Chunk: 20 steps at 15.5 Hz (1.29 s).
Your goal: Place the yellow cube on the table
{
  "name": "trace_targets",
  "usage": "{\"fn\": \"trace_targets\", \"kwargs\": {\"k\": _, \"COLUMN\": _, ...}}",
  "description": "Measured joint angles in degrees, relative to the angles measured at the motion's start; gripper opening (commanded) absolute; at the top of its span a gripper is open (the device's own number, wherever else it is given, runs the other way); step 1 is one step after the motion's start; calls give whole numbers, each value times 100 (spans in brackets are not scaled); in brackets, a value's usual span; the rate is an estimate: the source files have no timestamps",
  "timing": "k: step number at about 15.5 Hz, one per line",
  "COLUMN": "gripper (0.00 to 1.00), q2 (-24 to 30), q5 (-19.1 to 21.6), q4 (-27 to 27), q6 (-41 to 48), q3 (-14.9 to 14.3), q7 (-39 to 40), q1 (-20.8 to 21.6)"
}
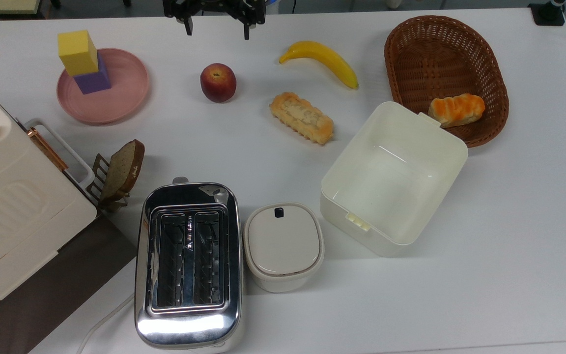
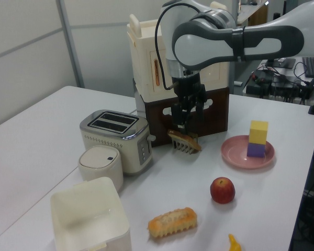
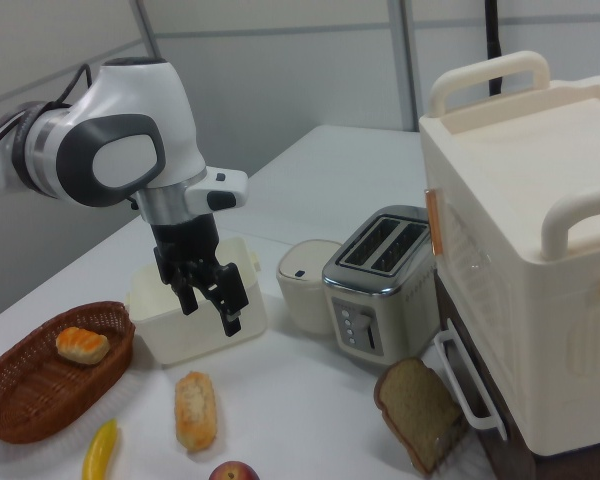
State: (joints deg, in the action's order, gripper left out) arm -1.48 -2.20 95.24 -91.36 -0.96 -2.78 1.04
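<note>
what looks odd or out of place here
Two things stand out. The yellow cube sits stacked on a purple cube on the pink plate, twisted relative to the one below. And a bread slice leans tilted in a small rack beside the toaster rather than in it. Nothing looks spilled or broken.

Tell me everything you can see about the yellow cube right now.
The yellow cube is a small matte block, foam-like, with plain unmarked faces. It sits upright on top of a purple cube, turned a little off the purple one's edges, and the pair stands on a round pink plate near the top view's upper left. Only the purple cube touches it. The hand is open, empty and well clear of it.
</note>
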Motion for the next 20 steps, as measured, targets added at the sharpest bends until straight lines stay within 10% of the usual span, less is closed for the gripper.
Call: {"fn": "trace_targets", "kwargs": {"k": 20, "gripper": 100, "q2": -146, "q5": 26, "q4": -103, "q6": 530, "q3": 5, "q7": -57, "q1": 276}}
